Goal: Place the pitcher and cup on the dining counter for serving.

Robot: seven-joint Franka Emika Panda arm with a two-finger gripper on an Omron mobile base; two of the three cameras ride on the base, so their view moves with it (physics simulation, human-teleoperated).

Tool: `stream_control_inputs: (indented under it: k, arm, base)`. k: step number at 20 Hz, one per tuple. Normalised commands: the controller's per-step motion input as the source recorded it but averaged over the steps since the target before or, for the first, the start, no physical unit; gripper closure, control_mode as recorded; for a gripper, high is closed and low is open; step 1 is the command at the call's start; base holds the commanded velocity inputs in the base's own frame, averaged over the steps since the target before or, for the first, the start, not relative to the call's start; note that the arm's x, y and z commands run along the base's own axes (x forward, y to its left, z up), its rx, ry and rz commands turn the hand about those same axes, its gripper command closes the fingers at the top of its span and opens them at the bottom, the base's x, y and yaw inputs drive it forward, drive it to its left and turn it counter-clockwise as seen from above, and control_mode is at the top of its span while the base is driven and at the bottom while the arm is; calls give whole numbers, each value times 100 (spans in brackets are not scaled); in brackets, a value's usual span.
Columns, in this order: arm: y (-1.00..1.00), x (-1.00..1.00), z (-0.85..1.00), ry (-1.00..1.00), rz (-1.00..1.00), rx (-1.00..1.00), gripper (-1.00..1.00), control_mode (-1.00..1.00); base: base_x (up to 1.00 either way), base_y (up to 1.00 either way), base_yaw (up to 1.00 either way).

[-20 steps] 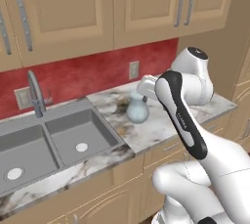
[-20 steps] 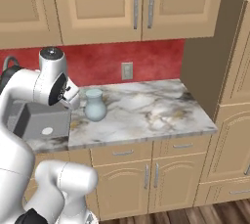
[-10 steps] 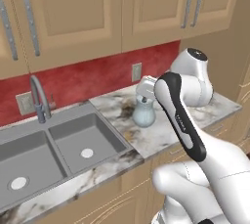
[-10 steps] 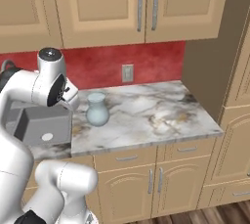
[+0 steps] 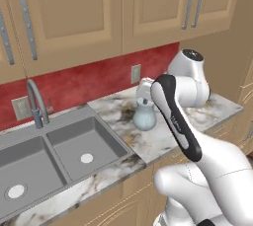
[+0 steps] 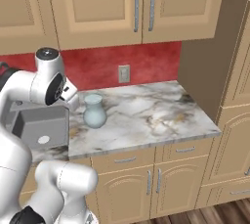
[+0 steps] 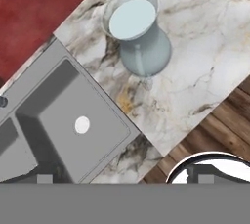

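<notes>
The pitcher, pale blue-grey and glassy, stands upright on the marble sink counter, just right of the sink. My gripper hangs above the counter, on the sink side of the pitcher. It looks down on the pitcher's open mouth. Its two dark fingertips stand far apart with nothing between them, so it is open. The white hand sits higher than the pitcher's rim and is apart from it. The cup and the dining counter are out of view.
A grey double sink with a curved faucet lies left of the pitcher. A red backsplash with an outlet runs behind, under upper cabinets. A tall cabinet bounds the counter on the right. Wooden floor lies beyond the front edge.
The whole scene has shifted in both base views, so the base has moved. The pitcher stands as before on the counter. The gripper stays open above it.
</notes>
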Motion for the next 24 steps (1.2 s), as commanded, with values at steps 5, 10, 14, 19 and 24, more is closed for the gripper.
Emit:
stream_control_inputs:
  k: [5, 10, 14, 19, 24]
  arm:
    - [-24, 22, -41, 12, -12, -15, -100, -100]
    - [-26, 37, -36, 14, -7, -5, -100, -100]
    - [-25, 36, -41, 16, -3, 0, -100, -100]
    - [-2, 31, -29, 7, 0, 0, -100, -100]
    - [0, 29, -25, 1, 0, 0, -100, -100]
  base:
    - [0, 0, 0]
    - [0, 0, 0]
    - [0, 0, 0]
    - [0, 0, 0]
    - [0, 0, 0]
